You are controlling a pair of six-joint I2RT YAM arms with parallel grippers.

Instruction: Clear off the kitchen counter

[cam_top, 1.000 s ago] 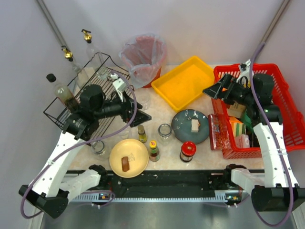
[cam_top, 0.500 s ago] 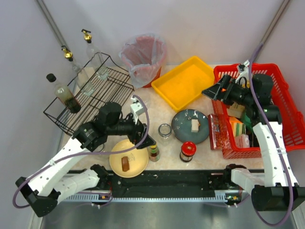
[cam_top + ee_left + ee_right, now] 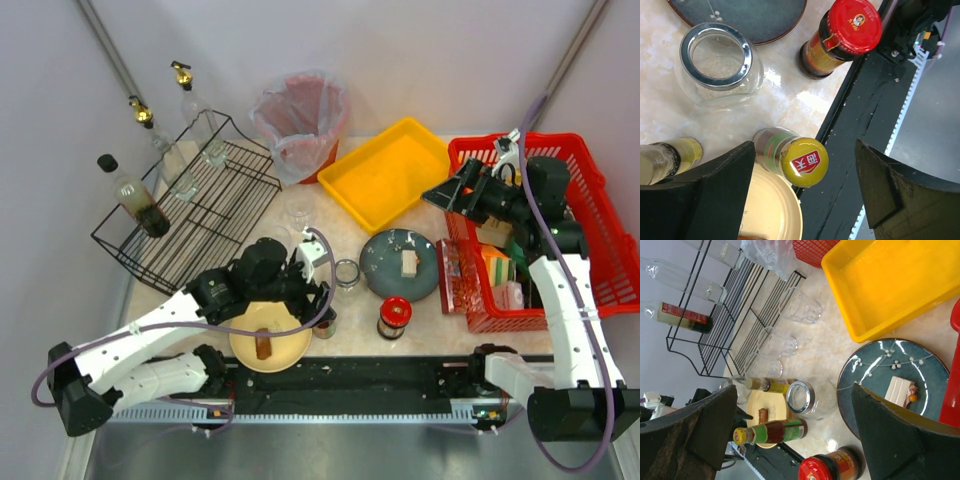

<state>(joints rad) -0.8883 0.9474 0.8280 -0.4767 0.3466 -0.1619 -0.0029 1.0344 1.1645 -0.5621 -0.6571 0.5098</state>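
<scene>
bright, even light from overhead fills all three views, leaving only soft, short shadows on the kitchen counter (image 3: pixel 357 318). in the left wrist view white glare sits on the marble beside the glass jar (image 3: pixel 717 62), and the dark fingers (image 3: pixel 700 200) at the bottom edge are out of focus. the right wrist view bends the wire rack (image 3: pixel 725 325) near its edge, perhaps lens distortion.

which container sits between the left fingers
The yellow-capped bottle; the red-lidded jar and the lidless glass jar stand beyond the left fingers, outside their gap.
</scene>
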